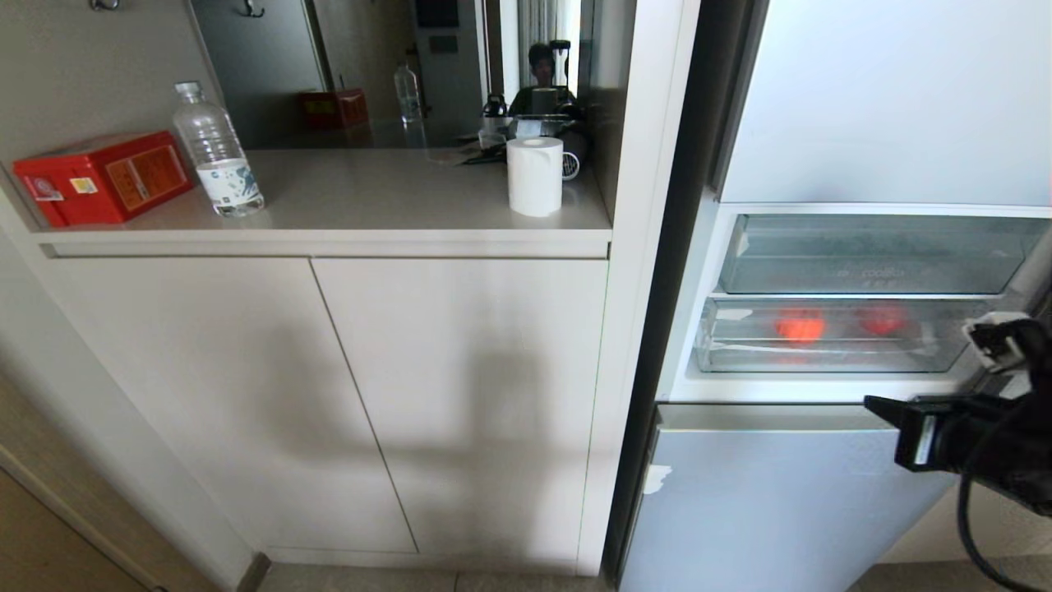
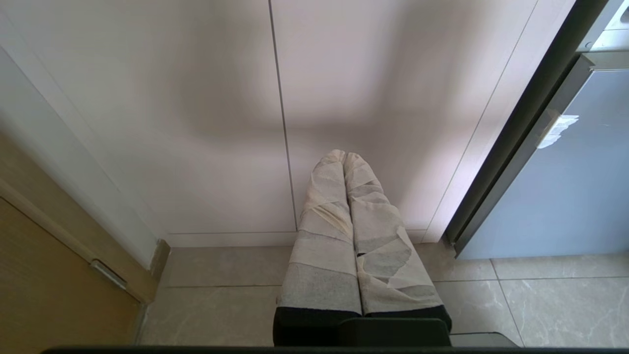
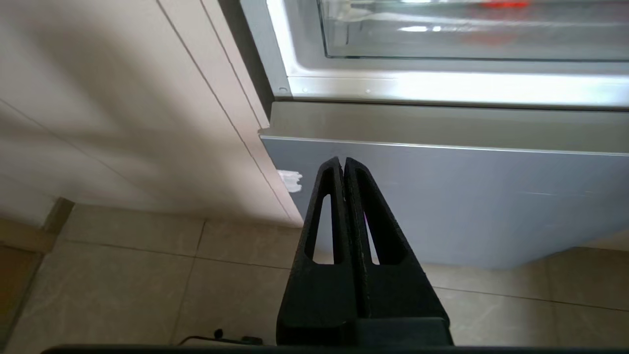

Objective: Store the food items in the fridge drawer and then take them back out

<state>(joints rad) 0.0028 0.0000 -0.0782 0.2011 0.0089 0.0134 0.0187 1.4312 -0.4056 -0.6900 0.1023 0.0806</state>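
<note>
The two food items, an orange-red fruit and a red fruit, sit side by side inside the fridge drawer, the lower of two clear drawers in the open fridge on the right. The drawer looks pushed in, so the fruits seem to be stored, and I think the next job is to take them back out. The clear drawer above has faint letters on its front and looks empty. The right gripper is low on the right, in front of the grey lower fridge door and just under the open part. Its black jaws are pressed together and hold nothing. It is close to the drawer but does not touch it. It probably needs to rise and open to pull the drawer out. The left gripper hangs low by the white cupboard doors, pointing nearly level toward them. Its taped jaws are closed and empty too. On the table to the left, far from the fridge, stand a red box, a water bottle and a paper roll.
</note>
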